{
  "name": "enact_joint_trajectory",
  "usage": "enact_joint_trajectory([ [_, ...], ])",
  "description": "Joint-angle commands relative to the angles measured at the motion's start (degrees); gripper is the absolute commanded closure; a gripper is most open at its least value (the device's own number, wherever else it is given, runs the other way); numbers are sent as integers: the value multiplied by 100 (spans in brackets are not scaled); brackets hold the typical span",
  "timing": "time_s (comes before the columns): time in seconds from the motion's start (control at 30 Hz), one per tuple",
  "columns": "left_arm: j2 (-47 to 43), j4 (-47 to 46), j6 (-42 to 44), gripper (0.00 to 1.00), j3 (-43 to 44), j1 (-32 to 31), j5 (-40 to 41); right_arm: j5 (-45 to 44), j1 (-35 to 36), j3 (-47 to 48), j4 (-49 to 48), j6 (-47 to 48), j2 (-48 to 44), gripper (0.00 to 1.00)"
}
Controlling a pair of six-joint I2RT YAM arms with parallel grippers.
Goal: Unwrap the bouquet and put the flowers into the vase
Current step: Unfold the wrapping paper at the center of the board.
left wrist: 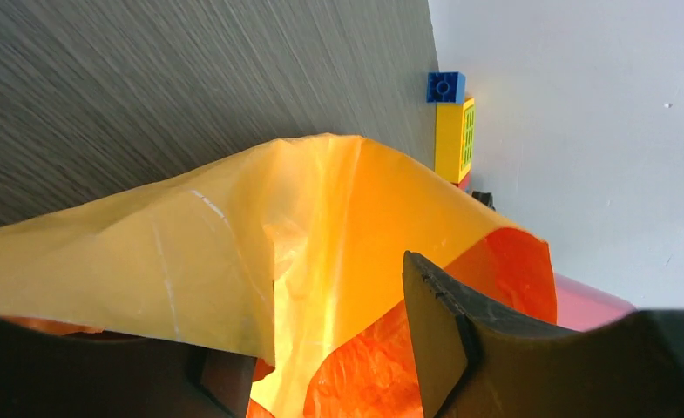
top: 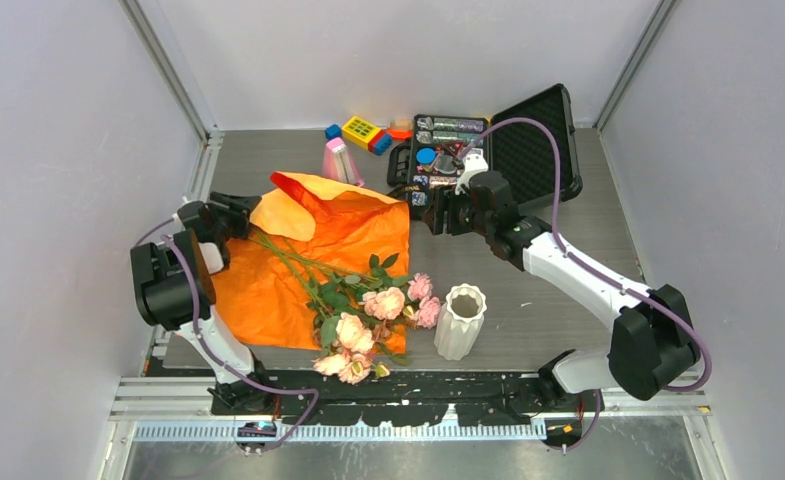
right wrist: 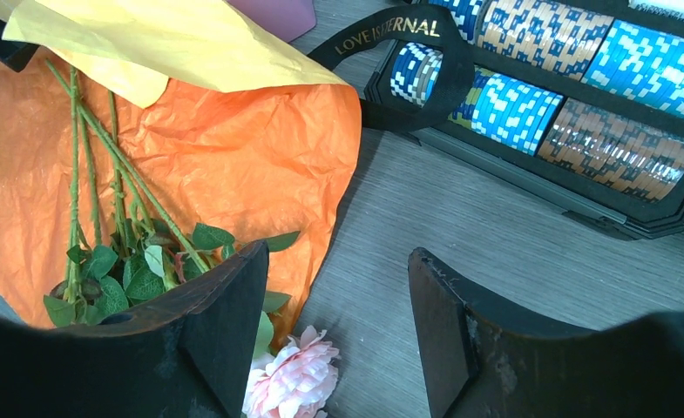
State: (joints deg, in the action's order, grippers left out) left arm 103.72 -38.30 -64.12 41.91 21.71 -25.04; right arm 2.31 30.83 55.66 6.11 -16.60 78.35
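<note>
1. The left gripper (left wrist: pixel 321 348) stands with its jaws apart at the bottom of its wrist view. A raised fold of the orange paper (left wrist: pixel 321 218) fills the gap between them. It drapes over the left finger, most of which is hidden. No pinch on the sheet shows.
2. In the top view that gripper sits left of centre, at the paper's upper-left edge.
3. The right gripper (right wrist: pixel 338 261) is open with nothing in it; bare table (right wrist: pixel 425 218) shows between its fingers. In the top view it hangs just past the paper's upper-right corner.
4. The paper lies spread flat at centre-left of the top view, its far edge lifted into a pale fold.
5. The flowers (top: pixel 368 310) lie loose on the sheet. Their stems run to the upper left and their blooms spill over the lower-right edge. In the right wrist view the left finger covers most blooms; one pink rose peeks out at the bottom.
6. The vase (top: pixel 460 320) stands upright and holds no stems, just right of the blooms. I cannot tell if they touch.
7. A black ribbon (right wrist: pixel 408 52) lies looped at the top of the right wrist view, partly under the paper.
8. Behind it, an open black case (top: pixel 528 140) is cut off by the frame.
9. Toy blocks (left wrist: pixel 454 131) sit at the upper right of the left wrist view.
</note>
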Motion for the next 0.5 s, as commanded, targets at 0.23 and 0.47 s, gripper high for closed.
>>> enact_joint_trajectory([
  [0.23, -842, 1289, 1044, 38, 18, -424, 380, 60, -10, -31, -271, -16, -326, 35],
  [0.47, -890, 1493, 1209, 37, 80, -632, 404, 51, -8, -80, -279, -10, -419, 35],
])
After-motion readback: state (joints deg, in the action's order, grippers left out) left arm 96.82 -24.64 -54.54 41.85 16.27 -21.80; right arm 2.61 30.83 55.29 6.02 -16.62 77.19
